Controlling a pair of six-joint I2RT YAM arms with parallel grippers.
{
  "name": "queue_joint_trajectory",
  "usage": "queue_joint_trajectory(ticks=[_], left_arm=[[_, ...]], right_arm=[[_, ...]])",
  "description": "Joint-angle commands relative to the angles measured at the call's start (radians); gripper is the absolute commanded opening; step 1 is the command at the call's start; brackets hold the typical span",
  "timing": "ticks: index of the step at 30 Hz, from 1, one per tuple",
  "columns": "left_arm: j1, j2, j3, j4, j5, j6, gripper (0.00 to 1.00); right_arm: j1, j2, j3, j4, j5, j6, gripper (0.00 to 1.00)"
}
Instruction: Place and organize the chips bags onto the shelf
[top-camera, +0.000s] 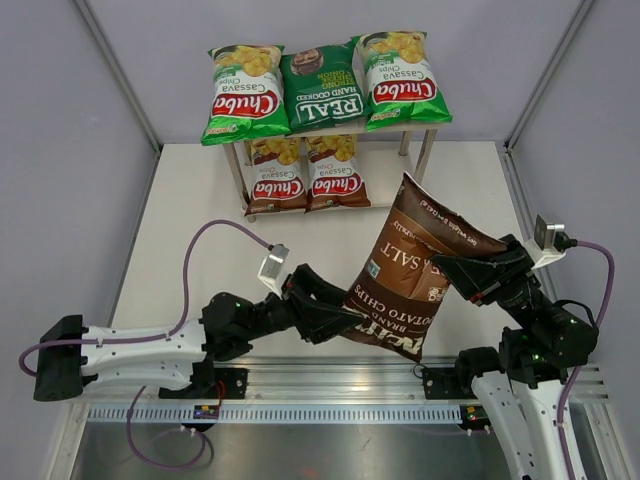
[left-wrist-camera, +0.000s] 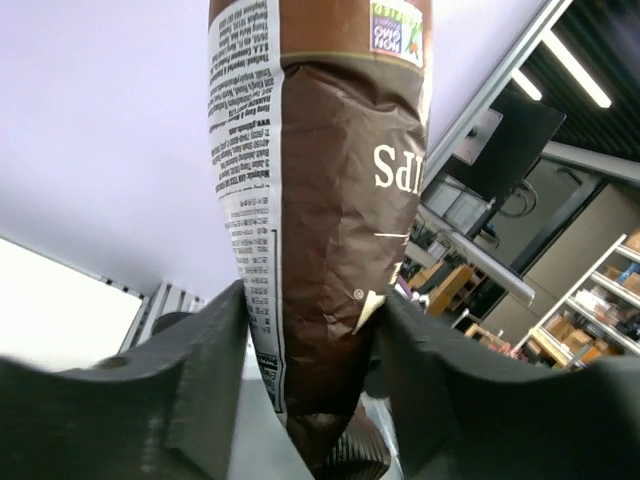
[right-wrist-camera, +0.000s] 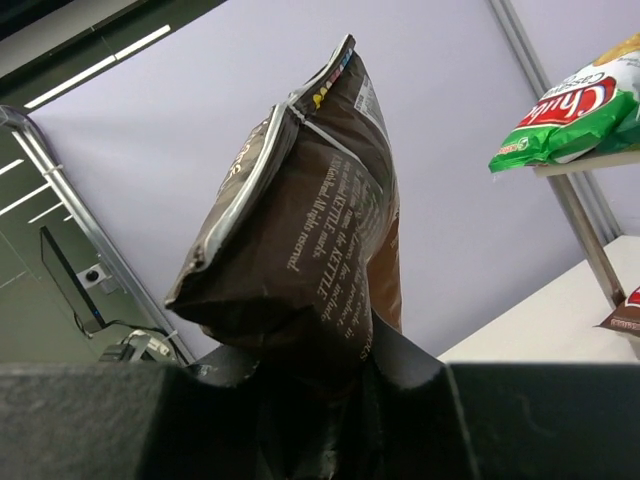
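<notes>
Pretty far along, I'd say. Five of the six chips bags are on the shelf (top-camera: 424, 155): the top tier has a light-green Chuba bag (top-camera: 245, 95), the dark-green REAL bag (top-camera: 320, 90) and the other light-green Chuba bag (top-camera: 402, 80) in a row. The lower tier has two brown Chuba bags (top-camera: 277, 178) side by side at its left and middle. So the gap on the lower right looks like the one spot left.

The last one, the dark-brown Kettle bag (top-camera: 410, 270), is up in the air over the desk (top-camera: 200, 200), in front of the shelf and tilted, between both arms.

The right hand (top-camera: 462, 272) is clamped on the bag's right edge. From the right wrist view, the bag rises straight out of its pinched jaws.

The left hand (top-camera: 340, 318) is at the bag's lower-left end, with the bag sitting between its fingers (left-wrist-camera: 215, 370). They look to be brushing both sides, but I honestly can't tell if it's properly squeezing or just closing in.

What's left, as I see it: carry that bag over and slot it into the gap.
</notes>
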Motion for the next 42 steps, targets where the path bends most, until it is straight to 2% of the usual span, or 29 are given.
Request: queue_joint_trajectory(ticks=[1,3,5,6,7,8,11,13,16,19,22,24,29,30,34,36,42], left_arm=[[-0.011,-0.003,-0.025,0.125,-0.107,0.003,0.45],[-0.012,-0.015,-0.027,0.095,-0.109,0.015,0.32],[-0.011,-0.029,-0.024,0.052,-0.109,0.036,0.18],[-0.011,-0.040,-0.024,0.012,-0.109,0.044,0.15],[-0.011,-0.046,-0.030,-0.009,-0.110,0.049,0.13],[-0.011,-0.051,-0.037,-0.026,-0.133,0.047,0.11],[-0.011,-0.075,-0.102,-0.043,-0.152,0.018,0.11],[-0.011,-0.094,-0.143,-0.051,-0.189,-0.002,0.11],[-0.008,-0.109,-0.203,-0.085,-0.241,-0.033,0.11],[0.011,-0.118,-0.229,-0.152,-0.317,-0.080,0.11],[0.098,-0.109,-0.223,-0.249,-0.315,-0.190,0.11],[0.149,-0.095,-0.235,-0.183,-0.255,-0.198,0.11],[0.245,-0.068,-0.174,-0.238,-0.239,-0.221,0.11],[0.309,-0.031,-0.160,-0.247,-0.203,-0.236,0.11],[0.425,0.082,-0.024,-0.299,-0.141,-0.257,0.11],[0.488,0.133,0.022,-0.275,-0.083,-0.247,0.10],[0.577,0.371,0.215,-0.191,0.037,-0.235,0.10]], right_arm=[[-0.002,-0.013,-0.023,0.058,0.083,-0.041,0.12],[-0.002,-0.029,-0.026,0.007,0.076,-0.079,0.13],[-0.002,-0.054,-0.011,-0.096,0.085,-0.116,0.22],[-0.002,-0.063,0.001,-0.147,0.092,-0.179,0.28],[-0.002,-0.074,0.017,-0.207,0.106,-0.211,0.37],[-0.002,-0.097,0.050,-0.343,0.126,-0.242,0.62],[-0.002,-0.123,0.168,-0.666,0.238,-0.414,0.99],[-0.002,-0.111,0.277,-0.910,0.383,-0.517,0.99],[0.000,-0.079,0.389,-1.142,0.590,-0.592,1.00],[-0.002,-0.069,0.428,-1.234,0.695,-0.612,0.99],[-0.002,-0.091,0.428,-1.242,0.726,-0.604,0.99],[-0.002,-0.100,0.423,-1.242,0.738,-0.606,0.99],[-0.002,-0.102,0.422,-1.249,0.750,-0.611,0.99],[-0.002,-0.102,0.420,-1.249,0.750,-0.603,0.99],[-0.002,-0.106,0.425,-1.246,0.738,-0.591,0.99],[-0.002,-0.109,0.429,-1.249,0.731,-0.591,0.99],[-0.002,-0.115,0.446,-1.258,0.720,-0.595,0.99]])
